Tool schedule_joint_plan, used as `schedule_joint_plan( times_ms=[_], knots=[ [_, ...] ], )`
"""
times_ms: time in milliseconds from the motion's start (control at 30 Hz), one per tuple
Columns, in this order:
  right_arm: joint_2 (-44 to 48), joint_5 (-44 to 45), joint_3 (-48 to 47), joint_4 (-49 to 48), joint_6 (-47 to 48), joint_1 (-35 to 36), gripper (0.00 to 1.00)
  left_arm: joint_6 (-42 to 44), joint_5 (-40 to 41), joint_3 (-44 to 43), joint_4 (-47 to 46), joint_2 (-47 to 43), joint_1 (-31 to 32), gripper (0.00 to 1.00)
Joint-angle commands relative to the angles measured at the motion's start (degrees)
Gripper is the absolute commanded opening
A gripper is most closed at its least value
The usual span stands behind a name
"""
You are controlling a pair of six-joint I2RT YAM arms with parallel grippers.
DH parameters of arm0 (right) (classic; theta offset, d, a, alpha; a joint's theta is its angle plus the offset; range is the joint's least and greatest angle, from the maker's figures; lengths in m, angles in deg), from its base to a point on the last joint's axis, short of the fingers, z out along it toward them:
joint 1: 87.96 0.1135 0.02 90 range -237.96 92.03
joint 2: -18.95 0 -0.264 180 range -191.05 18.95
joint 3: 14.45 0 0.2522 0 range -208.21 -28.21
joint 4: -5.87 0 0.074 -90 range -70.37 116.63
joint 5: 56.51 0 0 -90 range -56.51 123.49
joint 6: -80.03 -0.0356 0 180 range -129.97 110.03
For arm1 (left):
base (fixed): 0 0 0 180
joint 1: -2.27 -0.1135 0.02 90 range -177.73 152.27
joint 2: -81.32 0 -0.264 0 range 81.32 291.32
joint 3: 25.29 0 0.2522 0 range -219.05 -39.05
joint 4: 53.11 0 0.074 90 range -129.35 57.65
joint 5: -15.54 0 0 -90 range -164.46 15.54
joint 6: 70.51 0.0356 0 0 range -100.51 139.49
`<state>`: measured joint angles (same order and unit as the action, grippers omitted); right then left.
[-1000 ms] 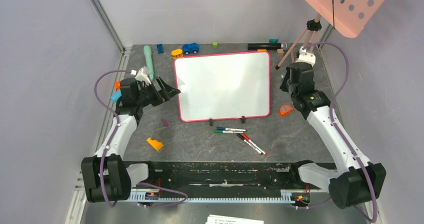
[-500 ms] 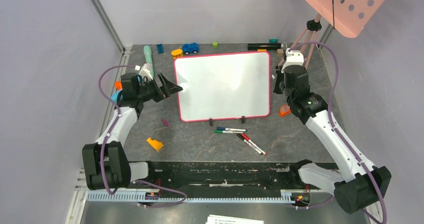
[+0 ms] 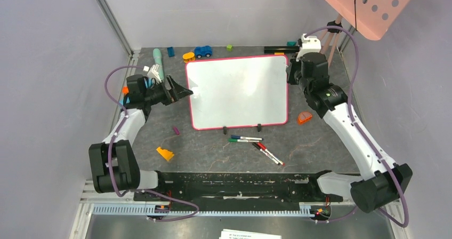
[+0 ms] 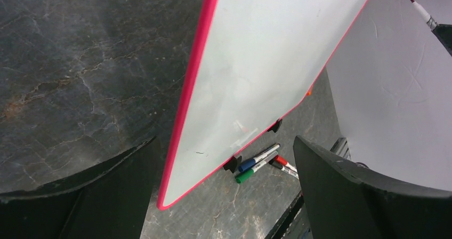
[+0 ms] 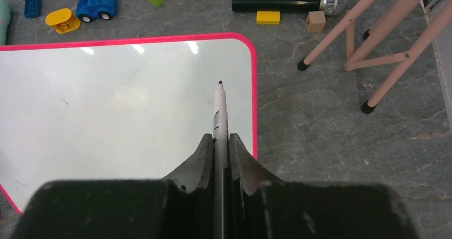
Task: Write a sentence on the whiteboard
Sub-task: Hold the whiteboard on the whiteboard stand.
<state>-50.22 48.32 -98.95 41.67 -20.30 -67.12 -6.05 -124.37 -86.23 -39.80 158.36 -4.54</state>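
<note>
The whiteboard [image 3: 237, 92] lies flat in the middle of the table, with a pink-red rim and two black clip feet at its near edge. Its surface is blank and no sentence shows on it. My left gripper [image 3: 184, 93] is open, and the board's left edge [image 4: 186, 111] lies below its jaws [image 4: 224, 140]. My right gripper [image 3: 292, 74] is shut on a marker [image 5: 219, 116]. The marker's dark red tip points over the board's far right corner [image 5: 242, 47]. I cannot tell if the tip touches the board.
Several markers [image 3: 256, 145] lie in front of the board. An orange wedge [image 3: 165, 153] is near left and an orange piece [image 3: 304, 117] is at the right. A toy car [image 3: 203, 51], blocks and a microphone [image 3: 282, 49] line the back. Pink tripod legs [image 3: 314, 49] and a perforated panel [image 3: 368, 4] stand at the back right.
My right gripper has moved with the marker along the board's right edge toward the back, to its far right corner. My left gripper has shifted slightly toward the back.
</note>
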Motion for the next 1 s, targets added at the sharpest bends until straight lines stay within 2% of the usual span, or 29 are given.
schedule_joint_plan(
  times_ms=[0, 133, 267, 400, 433, 567, 633, 767, 867, 967],
  knots=[
    [-2.75, -1.81, -4.29, -2.5, 1.67, 0.43, 0.0, 3.07, -2.77, -0.75, -2.58, 2.19, -0.4, 1.0],
    [-4.16, -3.97, -5.2, -3.57, 1.44, 0.65, 0.0, -1.39, -3.07, 2.71, -11.36, 3.36, -0.4, 1.0],
    [-3.79, -3.94, -4.53, -4.38, 2.89, 0.94, 0.0, -0.79, -5.19, 3.51, -13.36, 7.16, -0.38, 1.0],
    [-3.86, -3.23, -4.89, -5.19, 3.38, 1.04, 0.0, -8.84, -6.91, 6.45, -23.56, 12.49, -1.01, 1.0],
    [-4.09, -3.26, -4.76, -5.62, 3.36, 1.04, 0.0, -12.01, -6.83, 8.03, -28.85, 13.92, -1.39, 1.0],
    [-5.53, -3.17, -5.88, -6.97, 3.3, 1.04, 0.0, -31.91, -8.84, 14.83, -65.88, 23.67, -2.87, 1.0],
    [-6.35, -3.37, -6.94, -6.94, 3.4, 1.06, 0.0, -37.39, -10.3, 16.33, -87.11, 29.43, -2.82, 1.0],
    [-7.52, -3.97, -7.57, -7.51, 3.14, 1.04, 0.0, -40.37, -9.09, 17.45, -88.76, 31.29, -2.71, 1.0],
    [-7.99, -4.87, -7.83, -7.51, 3.0, 1.0, 0.0, -36.69, -12.19, 17.74, -88.78, 30.86, -2.6, 0.99],
    [-8.1, -4.87, -7.83, -7.67, 2.96, 1.04, 0.0, -32.9, -14.29, 18.88, -88.76, 29.73, -2.53, 0.95]
  ],
)
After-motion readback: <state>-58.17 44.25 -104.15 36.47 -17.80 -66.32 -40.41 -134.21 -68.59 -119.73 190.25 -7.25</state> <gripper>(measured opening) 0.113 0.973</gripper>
